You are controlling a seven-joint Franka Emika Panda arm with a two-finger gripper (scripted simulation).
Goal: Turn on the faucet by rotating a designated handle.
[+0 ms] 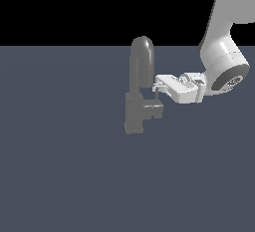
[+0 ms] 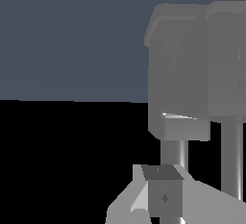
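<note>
Grey faucet stood at frame centre on the counter, handle jutting right. The gripper hovered just above its thin lever; its spread couldn't be told. A glancing push might have slipped off.

The exterior view is looking from well back and slightly above — faucet mid-frame, arm entering at upper right. The wrist view is sitting very close, facing the same faucet — both are sharing it.
</note>
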